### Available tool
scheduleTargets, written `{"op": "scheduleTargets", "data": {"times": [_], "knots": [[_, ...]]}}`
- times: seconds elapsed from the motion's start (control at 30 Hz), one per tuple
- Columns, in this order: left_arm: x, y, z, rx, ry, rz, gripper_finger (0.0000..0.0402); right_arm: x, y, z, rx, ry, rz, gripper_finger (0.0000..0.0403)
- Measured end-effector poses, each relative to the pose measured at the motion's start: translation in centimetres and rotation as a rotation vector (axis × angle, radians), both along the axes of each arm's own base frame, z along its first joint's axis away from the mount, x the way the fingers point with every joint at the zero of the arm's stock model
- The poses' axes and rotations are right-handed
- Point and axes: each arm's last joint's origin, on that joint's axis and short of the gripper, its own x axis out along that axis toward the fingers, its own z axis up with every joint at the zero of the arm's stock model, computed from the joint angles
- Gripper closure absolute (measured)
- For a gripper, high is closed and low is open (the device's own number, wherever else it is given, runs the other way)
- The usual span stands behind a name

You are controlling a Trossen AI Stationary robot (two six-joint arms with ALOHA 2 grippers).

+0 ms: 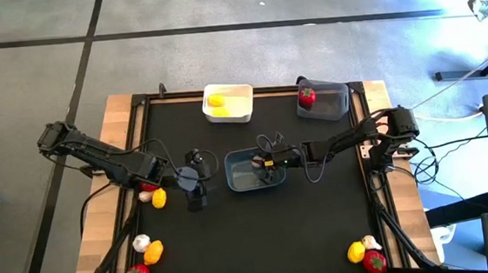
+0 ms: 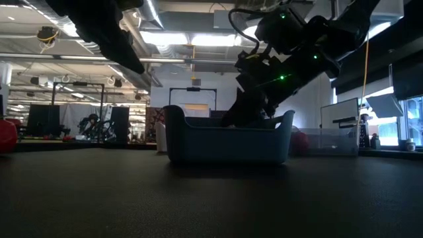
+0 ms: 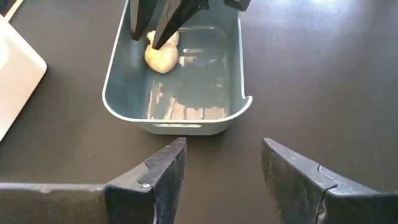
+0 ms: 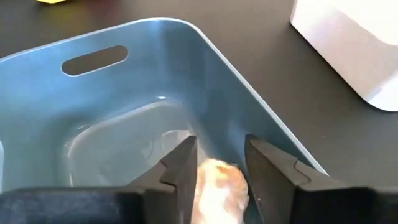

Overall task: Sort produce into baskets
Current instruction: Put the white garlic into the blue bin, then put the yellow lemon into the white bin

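- Step in hand: drop-off of a garlic bulb (image 3: 161, 55) into the blue-grey basket (image 1: 255, 170) at table centre.
- Right claw (image 4: 219, 171) reaches down inside that basket; its fingers stand a little apart on either side of the bulb. Whether the bulb is gripped or already let go, cannot tell. In the left wrist view the bulb appears to rest on the basket floor near one end.
- Left claw (image 3: 221, 171) hovers empty, about half open, just beside the basket's near wall, over bare table.
- White basket (image 1: 227, 104) holds two yellow pieces (image 1: 216, 101); dark grey basket (image 1: 324, 100) holds a red piece (image 1: 307, 97). Both sit at the far table edge.
- Unsorted: pieces under and beside the left arm, a group at the near-left corner (image 1: 144, 258), another at the near-right corner (image 1: 366, 254).
- Next move (judgement): right claw opens fully, lifts straight up clear of the rim, then swings to the near-right group.
- Clearance: basket walls close on both sides of the right claw; left claw near, so a sideways exit is risky. Centre of the table in front is open.
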Motion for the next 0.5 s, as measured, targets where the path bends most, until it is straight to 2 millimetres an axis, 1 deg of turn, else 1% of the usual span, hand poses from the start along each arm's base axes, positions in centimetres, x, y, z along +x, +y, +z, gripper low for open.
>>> {"op": "scheduleTargets", "data": {"times": [0.2,0.27,0.4,0.5], "knots": [[0.0,0.0,0.0,0.0,0.002,0.001,0.0202,-0.1,0.1,0.2,-0.016,0.002,0.012,0.0254],[0.0,0.0,0.0,-0.002,0.002,0.003,0.0202,-0.1,0.1,1.0,-0.028,-0.014,0.021,0.0254],[0.0,0.0,0.0,-0.007,-0.007,0.01,0.0201,-0.3,0.1,3.3,-0.035,-0.027,0.027,0.0254],[0.3,0.0,0.3,-0.015,-0.044,0.024,0.0193,-0.6,0.2,4.6,-0.015,-0.034,0.056,0.0254]]}}
